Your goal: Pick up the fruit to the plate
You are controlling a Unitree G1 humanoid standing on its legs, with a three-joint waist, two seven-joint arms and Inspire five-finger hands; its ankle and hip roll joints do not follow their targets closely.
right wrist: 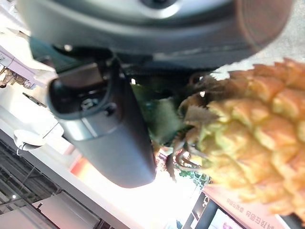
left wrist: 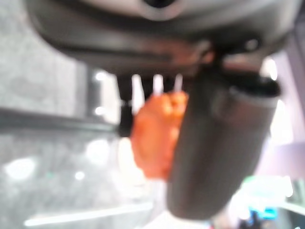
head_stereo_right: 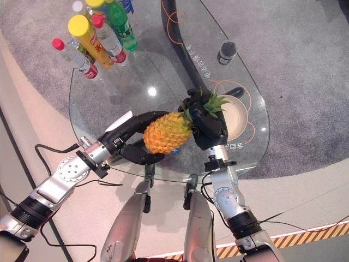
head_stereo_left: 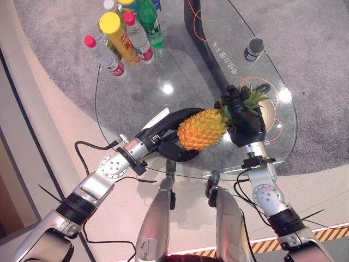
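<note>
Pineapple [head_stereo_left: 203, 129] hangs above the glass table [head_stereo_left: 136, 103], held between both hands: left hand [head_stereo_left: 166, 136] curls round its body from the near left, right hand [head_stereo_left: 244, 121] clenches on its leafy crown. Plate [head_stereo_left: 269, 114] lies just right, under the crown.

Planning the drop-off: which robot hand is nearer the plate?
Right. The right robot hand, gripping the pineapple at its crown, is beside the plate; the left robot hand holds the body farther away.
</note>
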